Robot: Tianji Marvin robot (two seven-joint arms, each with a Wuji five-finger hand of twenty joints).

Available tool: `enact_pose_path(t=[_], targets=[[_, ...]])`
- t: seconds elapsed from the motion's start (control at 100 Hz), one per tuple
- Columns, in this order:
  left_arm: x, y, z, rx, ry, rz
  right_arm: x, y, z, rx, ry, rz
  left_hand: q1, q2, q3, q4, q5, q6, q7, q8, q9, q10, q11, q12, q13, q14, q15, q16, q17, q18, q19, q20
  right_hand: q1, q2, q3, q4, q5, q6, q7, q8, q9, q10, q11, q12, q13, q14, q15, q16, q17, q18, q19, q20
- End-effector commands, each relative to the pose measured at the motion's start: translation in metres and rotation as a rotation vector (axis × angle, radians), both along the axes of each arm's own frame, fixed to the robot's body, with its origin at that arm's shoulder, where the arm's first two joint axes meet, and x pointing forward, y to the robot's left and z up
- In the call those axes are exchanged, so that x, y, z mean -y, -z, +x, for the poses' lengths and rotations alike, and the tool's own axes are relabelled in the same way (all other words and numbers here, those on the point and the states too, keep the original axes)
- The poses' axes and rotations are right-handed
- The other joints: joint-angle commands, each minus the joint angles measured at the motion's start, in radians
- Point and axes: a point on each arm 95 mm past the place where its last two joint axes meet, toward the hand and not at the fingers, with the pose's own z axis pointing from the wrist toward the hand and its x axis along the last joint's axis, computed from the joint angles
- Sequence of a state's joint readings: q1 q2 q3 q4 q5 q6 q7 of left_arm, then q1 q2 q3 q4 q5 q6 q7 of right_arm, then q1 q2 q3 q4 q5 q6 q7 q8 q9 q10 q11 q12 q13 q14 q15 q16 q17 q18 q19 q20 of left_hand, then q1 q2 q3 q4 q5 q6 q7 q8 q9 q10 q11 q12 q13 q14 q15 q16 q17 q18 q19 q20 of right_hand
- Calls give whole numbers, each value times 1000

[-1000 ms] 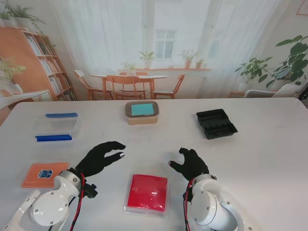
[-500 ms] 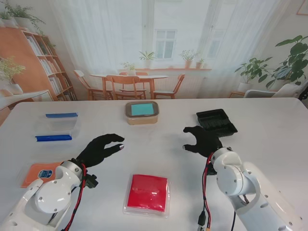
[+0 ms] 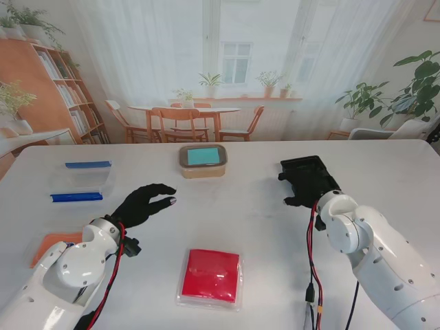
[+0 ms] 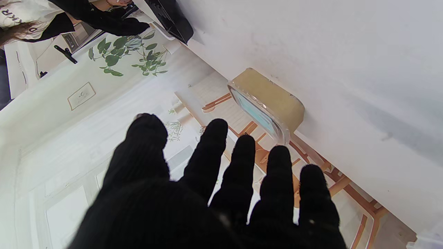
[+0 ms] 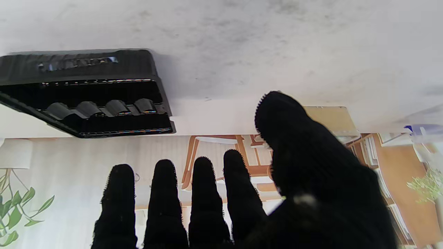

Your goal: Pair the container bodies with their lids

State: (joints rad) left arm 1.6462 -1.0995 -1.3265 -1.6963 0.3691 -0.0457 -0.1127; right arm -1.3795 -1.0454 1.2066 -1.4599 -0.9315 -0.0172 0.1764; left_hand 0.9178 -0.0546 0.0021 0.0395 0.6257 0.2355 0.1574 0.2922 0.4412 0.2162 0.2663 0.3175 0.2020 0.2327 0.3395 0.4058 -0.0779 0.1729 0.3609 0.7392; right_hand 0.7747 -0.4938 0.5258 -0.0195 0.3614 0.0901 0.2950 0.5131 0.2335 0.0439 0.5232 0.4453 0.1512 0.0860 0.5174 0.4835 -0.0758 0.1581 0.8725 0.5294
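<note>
My right hand [image 3: 301, 187] is open and hovers at the near edge of the black ribbed tray [image 3: 311, 169] at the far right. In the right wrist view the black tray [image 5: 86, 93] lies just beyond the spread fingers [image 5: 200, 193], apart from them. My left hand [image 3: 142, 203] is open above the table left of centre, holding nothing. Its fingers [image 4: 221, 180] point toward the tan container with a teal lid [image 4: 270, 103], which stands far centre [image 3: 203, 160]. A red-lidded clear box [image 3: 211, 276] lies nearest to me.
A clear container with blue clips [image 3: 81, 182] stands at the far left. An orange lid [image 3: 49, 247] lies near the left edge, partly hidden by my left arm. White table top [image 3: 234, 206] shows between the hands.
My right hand has moved away from me and to the right, from beside the red box to the black tray. My left hand has shifted slightly farther from me.
</note>
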Motion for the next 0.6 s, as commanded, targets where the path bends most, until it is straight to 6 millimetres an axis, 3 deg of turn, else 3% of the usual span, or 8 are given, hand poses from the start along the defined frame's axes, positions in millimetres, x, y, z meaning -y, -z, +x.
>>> enact_pose_path(t=[0.0,0.36,0.49,0.59], targets=[[0,2,3,-4,-2,-6,8,1,4,-22,16,-20,-33,20,-22,-19,-9,-23,-11,-4,-18,-19,-12,-10,-25,-17,-24,-7,-15,-5,-15,9,-8,-32,18,6,-22,16,6,-12,-55,-13,6,6,-40,-25,-38,-27,-29,-38,-78,6],[-3,7,13,-14,-13,-5,34,18,21,-56,61,-150,-34,20,-22,-19,-11,-22,-12,-4,-18,-17,-11,-9,-27,-18,-25,-8,-16,-6,-20,10,-24,-51,17,6,-26,39,20,18,-62,-5,-48,-11,-37,-31,-111,-47,-44,-56,-203,83],[-4,9,14,-18,-18,-1,44,24,26,-33,60,-183,-34,20,-22,-19,-11,-23,-12,-4,-19,-18,-12,-9,-27,-19,-25,-8,-16,-8,-21,11,-34,-55,29,5,-5,6,61,56,-63,-14,-22,17,-38,-28,-71,-20,-34,-58,-198,135],[-5,8,14,-18,-22,4,49,27,28,-34,69,-195,-34,21,-22,-19,-11,-22,-12,-4,-19,-19,-12,-9,-27,-18,-25,-8,-17,-7,-23,11,-32,-56,33,5,8,-17,73,65,-62,-16,-21,16,-37,-28,-65,-21,-31,-60,-199,137]])
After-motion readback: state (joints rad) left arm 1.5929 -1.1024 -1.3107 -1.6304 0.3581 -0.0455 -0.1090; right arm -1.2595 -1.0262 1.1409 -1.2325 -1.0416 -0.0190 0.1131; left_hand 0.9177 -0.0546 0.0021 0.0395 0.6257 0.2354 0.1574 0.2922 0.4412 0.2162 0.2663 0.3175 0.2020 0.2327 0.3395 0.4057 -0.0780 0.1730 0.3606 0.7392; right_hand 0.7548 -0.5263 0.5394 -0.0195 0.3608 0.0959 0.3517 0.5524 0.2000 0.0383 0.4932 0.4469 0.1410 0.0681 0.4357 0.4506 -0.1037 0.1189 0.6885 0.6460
